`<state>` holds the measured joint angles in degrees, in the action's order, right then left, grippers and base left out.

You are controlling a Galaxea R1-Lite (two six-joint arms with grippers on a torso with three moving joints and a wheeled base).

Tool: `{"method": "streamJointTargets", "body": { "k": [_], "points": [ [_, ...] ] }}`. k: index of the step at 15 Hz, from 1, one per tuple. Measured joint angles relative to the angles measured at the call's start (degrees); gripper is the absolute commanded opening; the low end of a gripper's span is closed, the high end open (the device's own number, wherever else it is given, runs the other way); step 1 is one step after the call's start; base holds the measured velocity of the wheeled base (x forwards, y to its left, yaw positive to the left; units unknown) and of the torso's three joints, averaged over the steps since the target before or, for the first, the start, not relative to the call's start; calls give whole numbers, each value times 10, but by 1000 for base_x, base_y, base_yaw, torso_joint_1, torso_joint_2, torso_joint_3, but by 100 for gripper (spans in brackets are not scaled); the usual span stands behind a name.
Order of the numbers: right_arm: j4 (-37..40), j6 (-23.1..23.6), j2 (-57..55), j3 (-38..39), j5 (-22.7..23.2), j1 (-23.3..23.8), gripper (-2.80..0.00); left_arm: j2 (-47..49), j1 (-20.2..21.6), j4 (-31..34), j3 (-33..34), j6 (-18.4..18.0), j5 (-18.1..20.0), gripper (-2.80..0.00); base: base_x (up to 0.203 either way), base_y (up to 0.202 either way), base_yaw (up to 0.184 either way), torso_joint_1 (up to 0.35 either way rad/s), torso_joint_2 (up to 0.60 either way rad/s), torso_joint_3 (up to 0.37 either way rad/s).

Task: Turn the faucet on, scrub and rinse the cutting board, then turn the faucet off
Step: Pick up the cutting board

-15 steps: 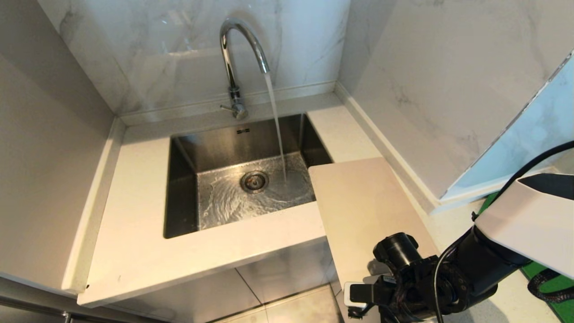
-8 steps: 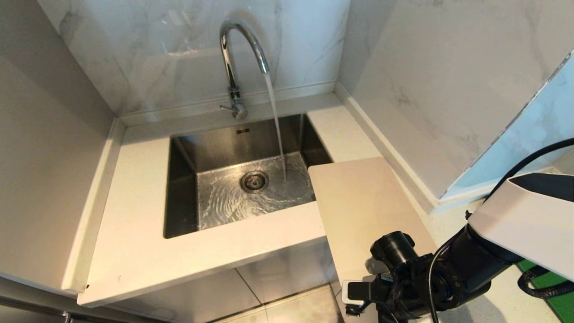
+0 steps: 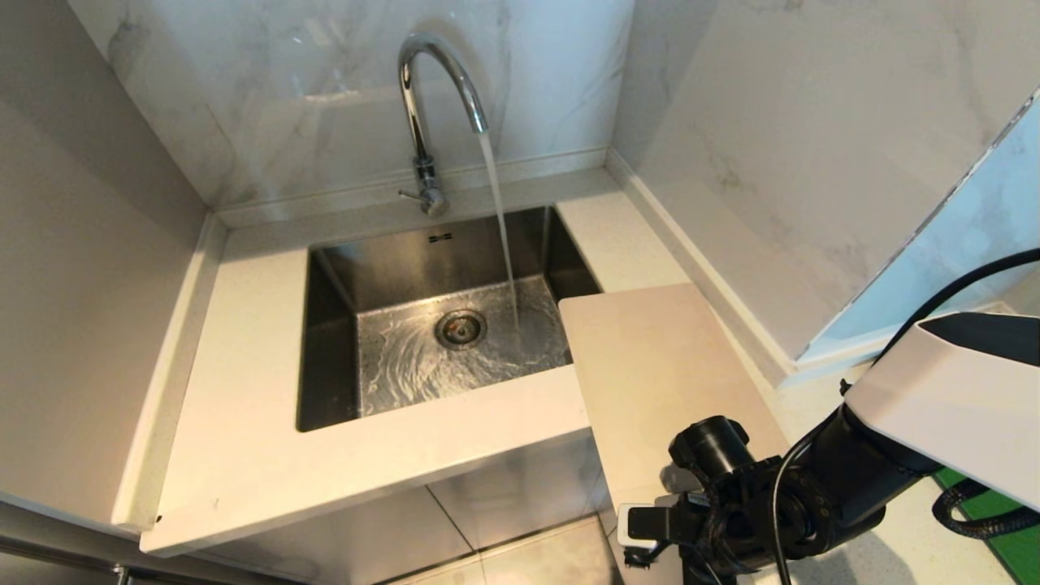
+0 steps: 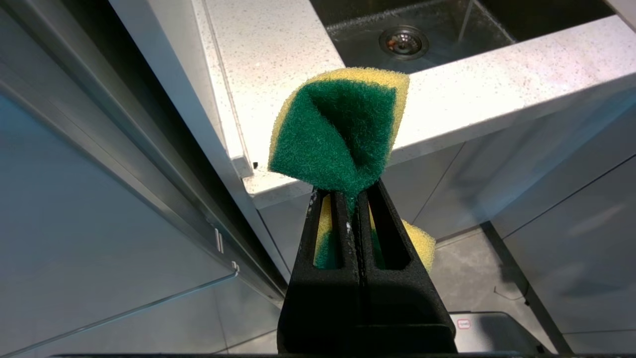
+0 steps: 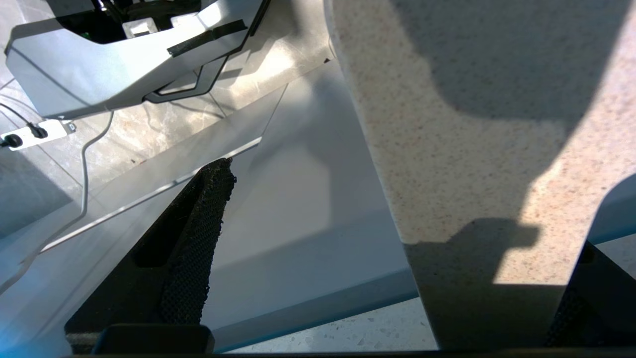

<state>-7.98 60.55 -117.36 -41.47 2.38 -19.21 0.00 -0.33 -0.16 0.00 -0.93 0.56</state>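
Observation:
Water runs from the chrome faucet into the sink. The cream cutting board lies flat on the counter right of the sink, its near end sticking out past the counter's front edge. My right arm hangs over that near end. In the right wrist view my right gripper is open, with the cutting board running between its fingers and untouched by them. My left gripper is shut on a folded green-and-yellow sponge, raised in front of the counter's left part and outside the head view.
Marble walls close the counter in at the back and right. A pale blue panel leans against the right wall, and a green mat lies under my right arm. Cabinet fronts and floor tiles show below the counter edge.
My right arm has crept a little to the left over the board's near end. The water keeps running, and the board has not moved.

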Motion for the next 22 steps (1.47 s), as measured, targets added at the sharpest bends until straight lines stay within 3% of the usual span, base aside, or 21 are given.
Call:
{"method": "streamJointTargets", "body": {
  "k": [5,6,22],
  "points": [
    [-1,-1,-1,0,4,0,-10,0,0,0,0,0,0,-280,0,0,0,0,0,0],
    [-1,-1,-1,0,5,0,-280,0,0,0,0,0,0,-280,0,0,0,0,0,0],
    [-3,2,-1,-3,1,0,-280,0,0,0,0,0,-1,-280,0,0,0,0,0,0]
  ]
}}
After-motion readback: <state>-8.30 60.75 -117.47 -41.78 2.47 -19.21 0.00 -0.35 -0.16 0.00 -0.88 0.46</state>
